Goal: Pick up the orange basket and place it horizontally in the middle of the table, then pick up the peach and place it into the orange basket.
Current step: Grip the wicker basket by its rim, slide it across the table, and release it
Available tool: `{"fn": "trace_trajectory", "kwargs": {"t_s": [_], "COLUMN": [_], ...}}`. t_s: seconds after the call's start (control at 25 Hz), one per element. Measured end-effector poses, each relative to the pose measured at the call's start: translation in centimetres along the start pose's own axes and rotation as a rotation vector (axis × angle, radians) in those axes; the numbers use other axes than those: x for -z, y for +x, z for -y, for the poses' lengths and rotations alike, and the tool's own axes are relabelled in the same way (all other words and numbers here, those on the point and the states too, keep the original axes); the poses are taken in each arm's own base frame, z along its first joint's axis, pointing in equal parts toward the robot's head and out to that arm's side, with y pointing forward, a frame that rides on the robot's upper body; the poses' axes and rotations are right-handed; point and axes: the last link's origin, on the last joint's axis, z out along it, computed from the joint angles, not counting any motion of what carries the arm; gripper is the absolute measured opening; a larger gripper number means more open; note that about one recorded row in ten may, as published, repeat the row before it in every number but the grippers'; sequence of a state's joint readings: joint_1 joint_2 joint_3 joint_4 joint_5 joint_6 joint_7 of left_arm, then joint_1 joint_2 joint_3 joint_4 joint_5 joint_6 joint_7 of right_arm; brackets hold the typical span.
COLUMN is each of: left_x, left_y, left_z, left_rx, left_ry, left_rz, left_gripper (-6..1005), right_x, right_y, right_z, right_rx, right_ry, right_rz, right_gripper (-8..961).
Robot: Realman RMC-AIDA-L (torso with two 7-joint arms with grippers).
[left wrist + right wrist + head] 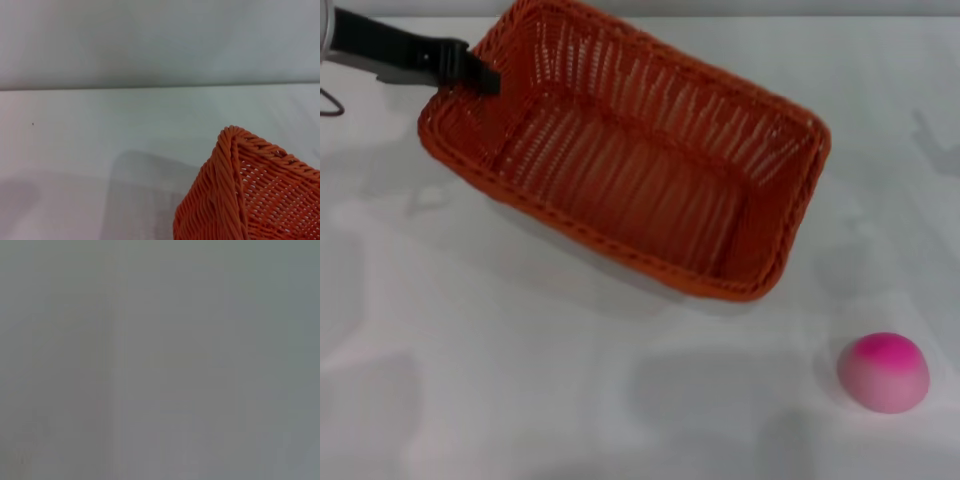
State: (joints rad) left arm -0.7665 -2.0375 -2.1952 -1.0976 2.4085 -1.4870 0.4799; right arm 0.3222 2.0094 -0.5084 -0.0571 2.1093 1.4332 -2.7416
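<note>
- The orange basket (630, 160) is held tilted, partly raised off the desk (520, 380), in the far middle-left of the head view, set at a slant, its long axis running from the far left down toward the near right.
- Its open top faces up, and the woven floor and sloping sides show inside; nothing lies in it.
- The left wrist view shows one rounded corner of the orange basket (250, 195) with its braided rim, and bare desk (100, 140) beyond it.
- The left gripper (480, 78) reaches in from the far left edge of the head view, dark and slim, with its tip at the basket's far left corner, lying over the rim there.
- The tip touches or overlaps the rim, but I cannot tell whether the fingers are closed on the wicker or how far apart they stand.
- The peach (883, 372) sits on the desk at the near right, well apart from the basket, pink on top and paler below, with nothing touching it.
- The right gripper is not seen in the head view, and the right wrist view gives only a plain grey field, so its state cannot be read.
</note>
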Motion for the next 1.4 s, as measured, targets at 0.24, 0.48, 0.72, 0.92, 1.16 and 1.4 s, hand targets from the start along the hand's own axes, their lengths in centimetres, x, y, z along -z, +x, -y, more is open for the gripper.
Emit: {"fn": "trace_trajectory", "kwargs": {"t_s": [0.24,0.48,0.72,0.92,1.16,1.4], "left_x": [-0.4,-1.6,-3.7,-4.6,-5.3,-6.4], "left_y": [0.4,0.1,-0.4,-0.3,-0.8,-1.6], "left_z": [-0.3,-0.8,-1.4,-1.7,-1.3,-1.5], "left_rx": [0.114,0.258,0.341,0.355,0.405,0.439], "left_ry": [-0.003,-0.013,-0.018,-0.001,0.001,0.003], "left_rz": [-0.017,0.024,0.08,0.084,0.076,0.099], "left_gripper": [161,163,165,167,169,171], "right_x": [-0.1,-0.1,0.0,0.3,0.6,0.6], "right_y": [-0.1,-0.1,0.0,0.2,0.0,0.0], "right_z": [0.0,0.0,-0.1,-0.1,0.2,0.3], "right_rx": [0.007,0.009,0.025,0.027,0.035,0.045], "right_ry": [-0.007,-0.01,-0.01,-0.006,-0.003,0.0], "right_rz": [0.001,0.0,-0.004,-0.009,-0.005,-0.005], "right_gripper": [840,840,840,840,840,840]}}
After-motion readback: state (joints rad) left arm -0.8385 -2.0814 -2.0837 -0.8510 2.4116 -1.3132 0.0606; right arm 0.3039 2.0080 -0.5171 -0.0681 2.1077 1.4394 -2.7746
